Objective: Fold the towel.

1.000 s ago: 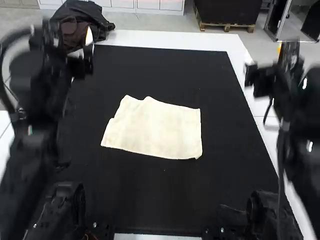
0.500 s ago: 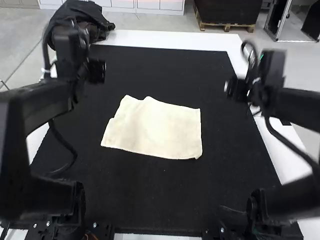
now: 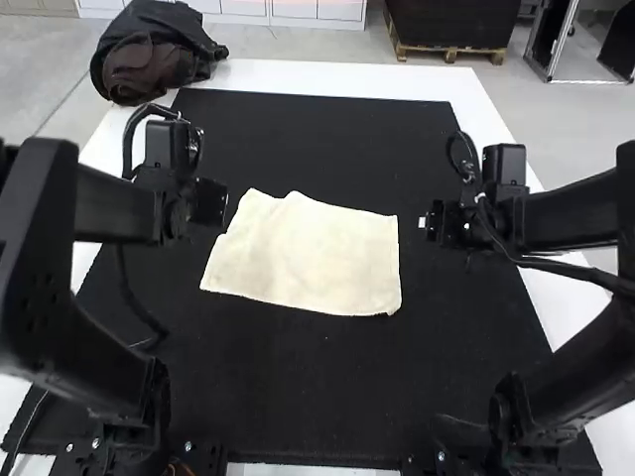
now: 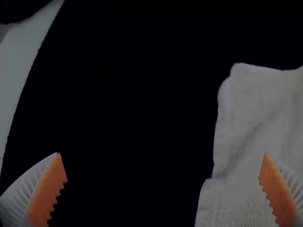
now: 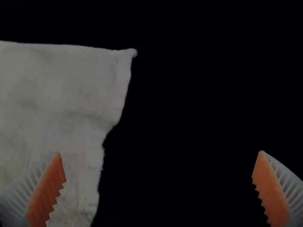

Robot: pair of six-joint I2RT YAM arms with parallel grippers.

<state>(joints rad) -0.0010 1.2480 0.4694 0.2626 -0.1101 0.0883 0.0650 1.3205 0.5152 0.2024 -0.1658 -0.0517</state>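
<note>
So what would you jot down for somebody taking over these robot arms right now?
Left hand: open, empty, by the towel's left side.
Right hand: open, empty, by its right side.
Towel: lying flat on the black mat, left and far edges uneven.
Done: towel laid out; no neat fold to see.
Left: the folding, perhaps after straightening those edges.

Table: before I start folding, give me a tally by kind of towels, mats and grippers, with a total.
Towel: 1
Mat: 1
Left gripper and right gripper: 2
Total: 4
</note>
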